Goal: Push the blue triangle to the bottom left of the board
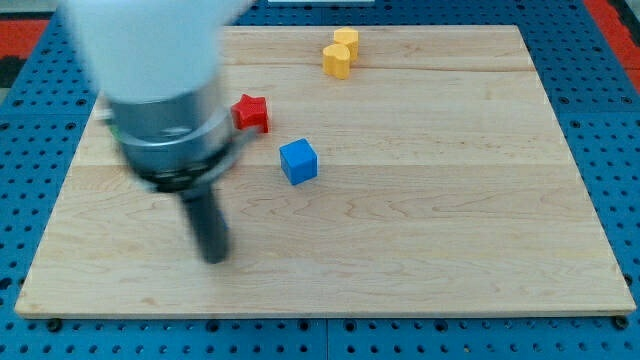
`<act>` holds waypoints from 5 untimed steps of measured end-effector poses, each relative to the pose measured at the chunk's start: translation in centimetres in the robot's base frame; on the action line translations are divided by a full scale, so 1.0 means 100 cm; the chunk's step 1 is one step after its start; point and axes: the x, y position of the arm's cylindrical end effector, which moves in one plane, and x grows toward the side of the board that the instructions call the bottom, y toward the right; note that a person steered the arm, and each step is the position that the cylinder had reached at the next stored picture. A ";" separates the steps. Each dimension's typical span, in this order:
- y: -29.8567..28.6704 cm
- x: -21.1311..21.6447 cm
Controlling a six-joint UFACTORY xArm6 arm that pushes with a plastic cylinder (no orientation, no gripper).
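Tip down on wooden board, lower left area, touching no block; plain rod, no jaws to read. Blue triangle not visible; only blue piece is blue cube, up and right of tip, well apart. Red star beside arm housing; two yellow cylinders touching near top edge.

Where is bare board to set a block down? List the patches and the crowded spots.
Free: the whole stretch toward the view's right of the blue cube, and the strip along the view's bottom, right of my tip. Crowded: the view's top, around the two yellow blocks, and the red star beside the arm.
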 end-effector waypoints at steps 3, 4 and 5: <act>0.029 -0.004; 0.037 -0.017; 0.046 -0.029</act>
